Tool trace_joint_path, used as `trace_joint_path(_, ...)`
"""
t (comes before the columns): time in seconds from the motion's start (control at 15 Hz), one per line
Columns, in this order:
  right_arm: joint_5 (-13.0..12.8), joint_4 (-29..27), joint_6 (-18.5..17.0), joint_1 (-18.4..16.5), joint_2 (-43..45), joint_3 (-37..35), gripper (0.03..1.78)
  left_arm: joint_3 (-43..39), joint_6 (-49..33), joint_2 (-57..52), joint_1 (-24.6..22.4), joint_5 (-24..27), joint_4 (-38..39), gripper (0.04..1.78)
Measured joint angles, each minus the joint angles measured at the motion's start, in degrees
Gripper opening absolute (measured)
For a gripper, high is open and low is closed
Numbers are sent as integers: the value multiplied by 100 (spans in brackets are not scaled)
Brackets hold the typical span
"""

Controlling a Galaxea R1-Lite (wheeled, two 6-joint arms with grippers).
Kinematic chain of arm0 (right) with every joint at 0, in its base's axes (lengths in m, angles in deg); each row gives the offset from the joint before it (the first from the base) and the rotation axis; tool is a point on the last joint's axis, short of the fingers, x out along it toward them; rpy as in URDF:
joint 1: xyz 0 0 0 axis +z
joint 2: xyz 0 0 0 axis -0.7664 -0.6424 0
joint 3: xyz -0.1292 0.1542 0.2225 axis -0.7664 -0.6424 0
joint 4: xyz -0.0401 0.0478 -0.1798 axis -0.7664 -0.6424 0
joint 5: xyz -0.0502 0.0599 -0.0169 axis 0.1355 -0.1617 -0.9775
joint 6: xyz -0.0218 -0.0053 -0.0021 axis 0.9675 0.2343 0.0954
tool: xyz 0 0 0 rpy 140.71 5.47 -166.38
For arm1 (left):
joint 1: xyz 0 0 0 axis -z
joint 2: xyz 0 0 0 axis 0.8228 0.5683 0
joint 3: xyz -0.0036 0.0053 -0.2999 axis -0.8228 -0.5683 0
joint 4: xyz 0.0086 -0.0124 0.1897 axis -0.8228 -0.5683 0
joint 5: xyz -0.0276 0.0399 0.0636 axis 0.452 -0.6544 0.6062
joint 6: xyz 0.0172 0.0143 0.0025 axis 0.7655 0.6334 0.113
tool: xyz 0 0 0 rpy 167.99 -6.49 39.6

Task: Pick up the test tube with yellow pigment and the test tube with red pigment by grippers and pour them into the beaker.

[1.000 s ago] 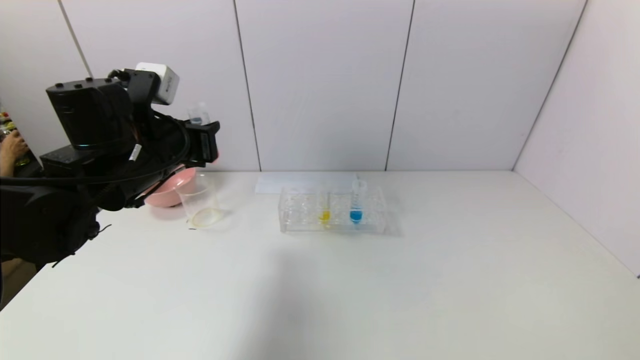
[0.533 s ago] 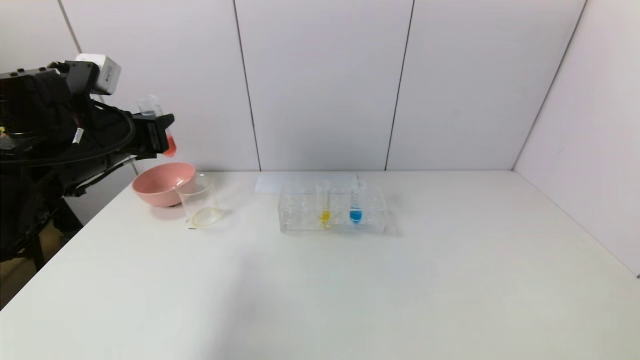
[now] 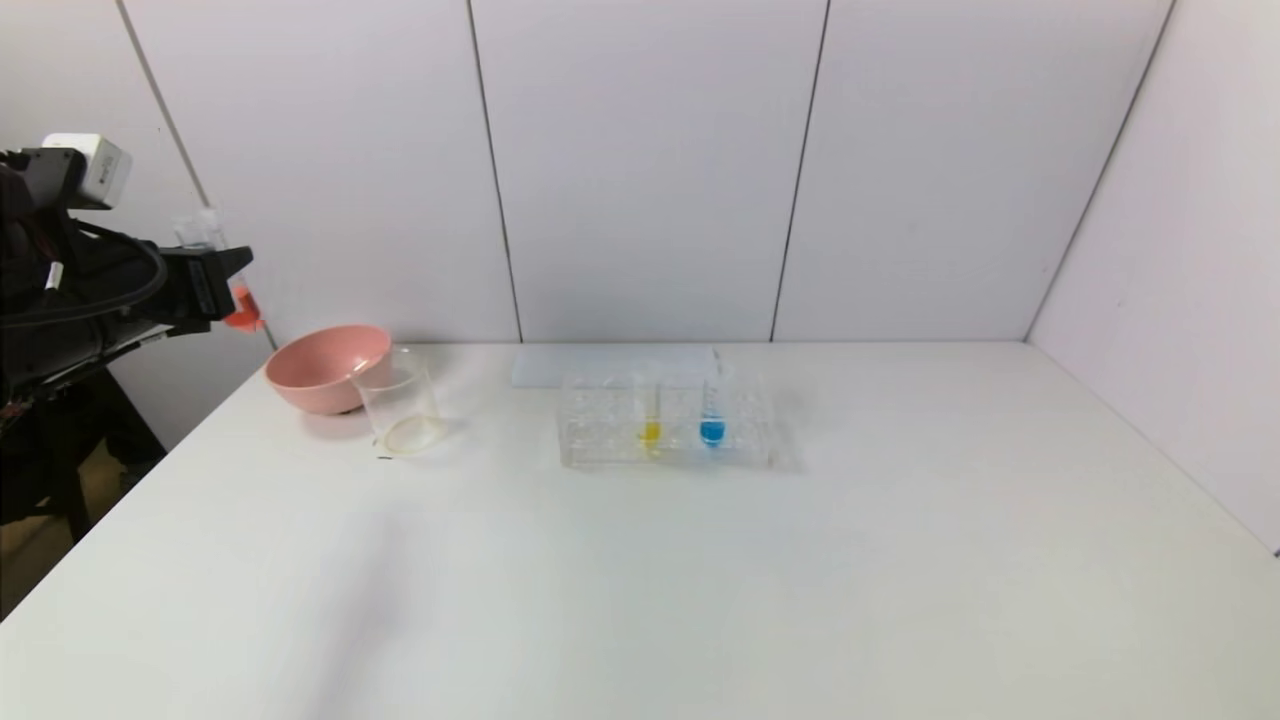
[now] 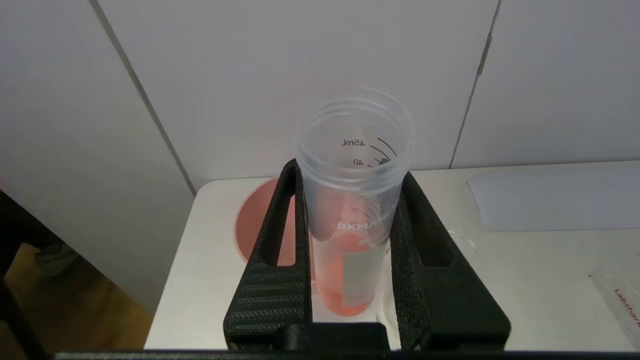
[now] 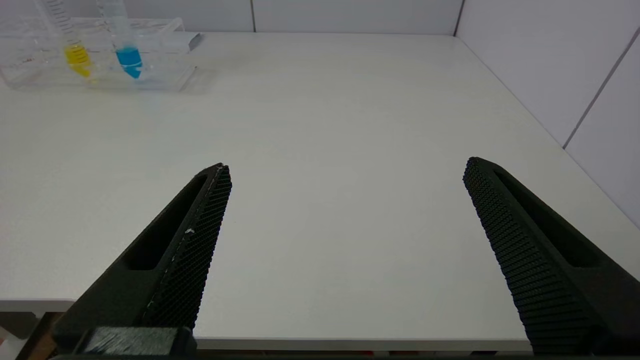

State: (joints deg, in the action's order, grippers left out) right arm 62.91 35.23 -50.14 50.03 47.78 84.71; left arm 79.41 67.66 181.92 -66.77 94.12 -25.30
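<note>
Black left gripper (image 3: 225, 285) clenches the clear test tube with red pigment (image 4: 350, 225) upright, far left beyond the table (image 3: 640, 560) edge; the right gripper (image 5: 345, 220) gapes, released, near the table's near edge.
</note>
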Motion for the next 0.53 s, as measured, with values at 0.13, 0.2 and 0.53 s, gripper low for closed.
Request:
trace_joint_path(0.13,0,0,0,0,0,0,170,-55,6,79,-180,121,28,46)
trace_joint_path(0.2,0,0,0,0,0,0,170,-91,4,140,-277,254,59,46)
trace_joint_path(0.53,-2,0,-2,0,0,0,170,-199,-29,408,-486,396,193,46)
